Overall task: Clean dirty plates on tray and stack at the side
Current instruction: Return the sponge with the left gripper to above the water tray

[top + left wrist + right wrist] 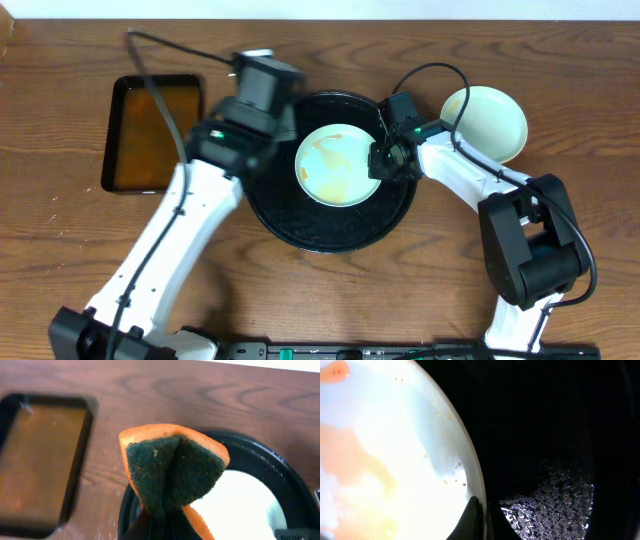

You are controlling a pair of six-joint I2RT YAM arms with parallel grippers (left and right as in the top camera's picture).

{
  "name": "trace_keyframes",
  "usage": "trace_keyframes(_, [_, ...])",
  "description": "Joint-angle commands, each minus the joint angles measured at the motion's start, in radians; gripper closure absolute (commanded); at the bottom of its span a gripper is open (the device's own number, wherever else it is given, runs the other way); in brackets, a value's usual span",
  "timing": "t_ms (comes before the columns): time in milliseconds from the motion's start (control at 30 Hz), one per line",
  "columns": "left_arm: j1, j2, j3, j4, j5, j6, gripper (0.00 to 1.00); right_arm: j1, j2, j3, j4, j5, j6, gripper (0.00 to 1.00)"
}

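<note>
- Left gripper [152, 526]: clamped on a folded sponge [172, 472], orange body with the green scouring face outward.
- The sponge is up off the surfaces, over the round black tray [330, 228] at its rim.
- Rectangular tray of brown liquid [40, 460] lies out to that gripper's left on the table [60, 250].
- Right gripper [385, 158]: at the right rim of the smeared plate [338, 163] on the round tray.
- Right wrist view shows one dark fingertip [471, 515] over the plate rim. The other is lost against the black, so I can't tell if it's gripping.
- Wet droplets [550, 495] on the tray floor beside that gripper.
- Second plate [485, 122] sits on the table behind the right gripper, off the tray.
</note>
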Motion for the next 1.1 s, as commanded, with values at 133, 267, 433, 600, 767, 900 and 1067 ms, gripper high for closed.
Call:
trace_keyframes(133, [0.187,0.023,-0.003,-0.090,0.195,-0.020,0.92,0.002,-0.063,0.078,-0.119,0.072,-0.141,0.99])
trace_keyframes(267, [0.260,0.023,-0.005,-0.092,0.196,-0.022,0.92,0.021,-0.090,0.087,-0.144,0.148,-0.148,0.99])
trace_keyframes(433, [0.348,0.024,-0.007,-0.091,0.196,-0.069,0.92,0.064,-0.116,0.087,-0.149,0.197,-0.143,0.99])
trace_keyframes(600, [0.418,0.027,-0.007,-0.072,0.196,-0.069,0.92,0.074,-0.076,0.083,-0.156,0.175,-0.101,0.99])
trace_keyframes(767, [0.496,0.045,-0.008,-0.029,0.196,-0.069,0.92,0.074,-0.002,0.082,-0.146,0.176,-0.098,0.85])
trace_keyframes(900, [0.543,0.101,-0.008,0.002,0.196,-0.069,0.92,0.074,0.057,0.082,-0.127,0.137,-0.098,0.71])
trace_keyframes(1067, [0.579,0.209,-0.008,0.029,0.196,-0.064,0.92,0.075,0.101,0.082,-0.113,0.101,-0.098,0.70])
